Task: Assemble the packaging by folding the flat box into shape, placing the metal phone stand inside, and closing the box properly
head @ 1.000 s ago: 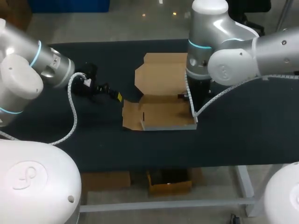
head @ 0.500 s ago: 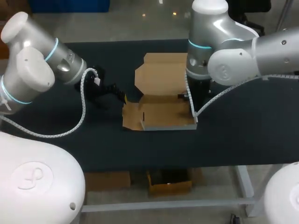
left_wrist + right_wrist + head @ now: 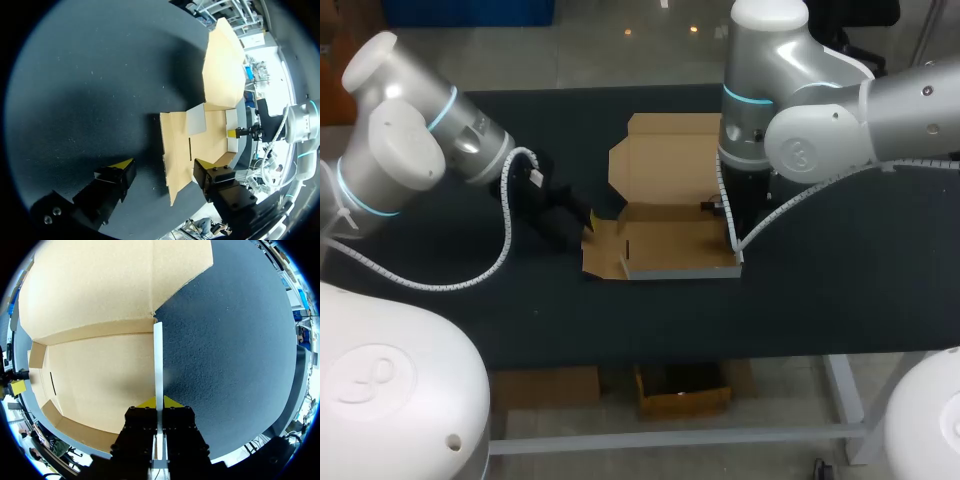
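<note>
Right wrist view shows my right hand [image 3: 159, 402] clamped on the 3 o'clock wall of the brown cardboard box [image 3: 665, 240] mid-table [image 3: 840, 280]: folding stage. My left hand [image 3: 161, 172], fingers spread, faces the 9 o'clock flap [image 3: 602, 247], which I judge needs raising next.

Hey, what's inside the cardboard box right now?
Only bare cardboard shows inside the box. The right gripper, shut on its side wall, hides a small corner.
</note>
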Motion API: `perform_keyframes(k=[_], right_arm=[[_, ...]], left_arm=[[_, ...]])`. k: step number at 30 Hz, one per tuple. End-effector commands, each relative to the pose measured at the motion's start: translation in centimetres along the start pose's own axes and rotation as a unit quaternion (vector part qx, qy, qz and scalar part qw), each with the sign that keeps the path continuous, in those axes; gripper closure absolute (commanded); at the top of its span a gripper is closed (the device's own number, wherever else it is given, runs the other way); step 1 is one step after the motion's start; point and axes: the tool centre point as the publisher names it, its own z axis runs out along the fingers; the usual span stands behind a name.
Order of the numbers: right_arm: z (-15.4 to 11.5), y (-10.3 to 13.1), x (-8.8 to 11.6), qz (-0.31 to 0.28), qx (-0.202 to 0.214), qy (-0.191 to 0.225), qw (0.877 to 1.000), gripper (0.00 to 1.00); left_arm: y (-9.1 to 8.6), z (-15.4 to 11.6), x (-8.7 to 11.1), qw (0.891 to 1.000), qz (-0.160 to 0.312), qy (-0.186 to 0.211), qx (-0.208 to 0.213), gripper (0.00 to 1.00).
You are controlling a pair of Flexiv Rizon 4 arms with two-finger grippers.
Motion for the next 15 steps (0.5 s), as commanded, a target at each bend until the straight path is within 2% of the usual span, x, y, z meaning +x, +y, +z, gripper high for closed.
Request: perform_keyframes(k=[1, 3, 4, 5, 6, 15], right_arm=[[0.0, 0.1, 0.0, -0.001, 0.002, 0.000, 1.000, 1.00], [0.0, 0.1, 0.0, -0.001, 0.002, 0.000, 1.000, 1.00], [0.0, 0.1, 0.0, -0.001, 0.002, 0.000, 1.000, 1.00], [0.0, 0.1, 0.0, -0.001, 0.002, 0.000, 1.000, 1.00], [0.0, 0.1, 0.0, -0.001, 0.002, 0.000, 1.000, 1.00], [0.0, 0.1, 0.0, -0.001, 0.002, 0.000, 1.000, 1.00]], left_arm=[[0.5, 0.7, 0.1, 1.000, -0.009, 0.004, 0.017, 0.24], [0.6, 0.9, 0.2, 1.000, -0.018, 0.012, 0.021, 0.33], [0.7, 0.9, 0.2, 0.999, -0.021, 0.014, 0.021, 0.39], [0.7, 1.0, 0.2, 0.999, -0.027, 0.016, 0.024, 0.51], [0.8, 1.1, 0.3, 0.999, -0.028, 0.020, 0.023, 0.55], [1.3, 2.5, 1.0, 0.999, -0.037, 0.018, 0.015, 0.60]])
